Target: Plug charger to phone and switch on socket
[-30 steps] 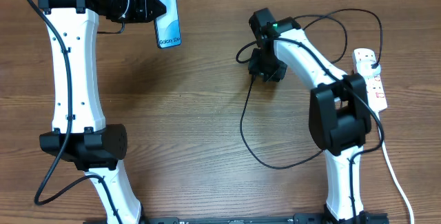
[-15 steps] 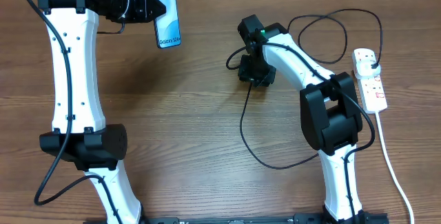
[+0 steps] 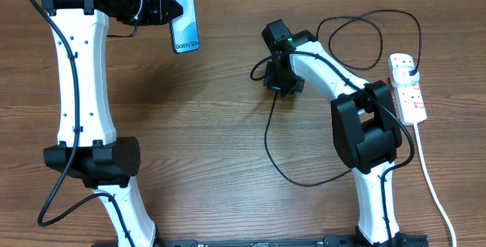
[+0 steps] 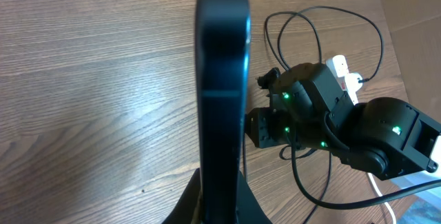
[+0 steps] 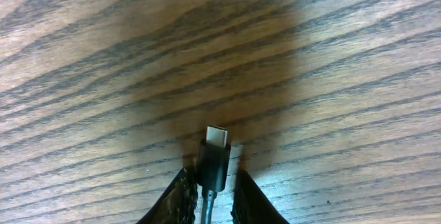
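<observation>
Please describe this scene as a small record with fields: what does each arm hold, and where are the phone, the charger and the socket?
left gripper: shut on the phone, lifted over the table
right gripper: fingers pinch the charger just behind its tip
charger and phone: apart, not plugged
socket: at the table's right edge, black plug inserted
switch: state cannot be told
</observation>
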`<state>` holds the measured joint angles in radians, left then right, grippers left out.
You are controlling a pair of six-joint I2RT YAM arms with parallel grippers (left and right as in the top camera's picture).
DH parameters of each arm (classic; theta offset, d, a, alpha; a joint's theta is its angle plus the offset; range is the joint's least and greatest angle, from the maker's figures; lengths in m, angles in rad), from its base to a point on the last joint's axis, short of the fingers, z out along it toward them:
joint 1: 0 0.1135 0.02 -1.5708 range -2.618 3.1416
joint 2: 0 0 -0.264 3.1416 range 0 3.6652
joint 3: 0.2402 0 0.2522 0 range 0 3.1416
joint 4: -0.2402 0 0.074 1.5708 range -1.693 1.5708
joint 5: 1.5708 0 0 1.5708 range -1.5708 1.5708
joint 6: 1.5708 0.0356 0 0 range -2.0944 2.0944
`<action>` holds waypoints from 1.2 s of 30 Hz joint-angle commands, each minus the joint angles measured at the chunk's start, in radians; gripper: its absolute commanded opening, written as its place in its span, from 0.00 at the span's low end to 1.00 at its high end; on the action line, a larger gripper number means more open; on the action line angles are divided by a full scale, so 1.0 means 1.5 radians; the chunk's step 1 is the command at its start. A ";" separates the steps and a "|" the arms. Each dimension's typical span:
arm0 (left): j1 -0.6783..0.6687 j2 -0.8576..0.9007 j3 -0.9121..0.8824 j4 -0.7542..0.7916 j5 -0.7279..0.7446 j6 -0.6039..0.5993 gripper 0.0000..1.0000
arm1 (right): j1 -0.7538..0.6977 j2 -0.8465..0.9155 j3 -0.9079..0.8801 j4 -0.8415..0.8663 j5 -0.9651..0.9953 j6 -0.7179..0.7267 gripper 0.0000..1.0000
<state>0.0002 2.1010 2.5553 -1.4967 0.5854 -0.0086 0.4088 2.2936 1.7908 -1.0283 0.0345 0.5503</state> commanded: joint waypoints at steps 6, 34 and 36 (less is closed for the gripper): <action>-0.001 -0.008 0.011 0.003 0.007 0.000 0.04 | 0.002 0.020 -0.025 -0.002 -0.019 0.007 0.13; 0.001 -0.008 0.011 0.462 0.598 -0.180 0.04 | -0.098 -0.310 0.006 -0.008 -0.726 -0.346 0.04; 0.001 -0.008 0.011 0.501 0.618 -0.213 0.04 | -0.098 -0.327 0.006 -0.014 -0.775 -0.378 0.04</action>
<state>0.0006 2.1025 2.5538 -0.7956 1.3907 -0.2077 0.2600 1.8641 1.7912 -1.0458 -0.9630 0.0814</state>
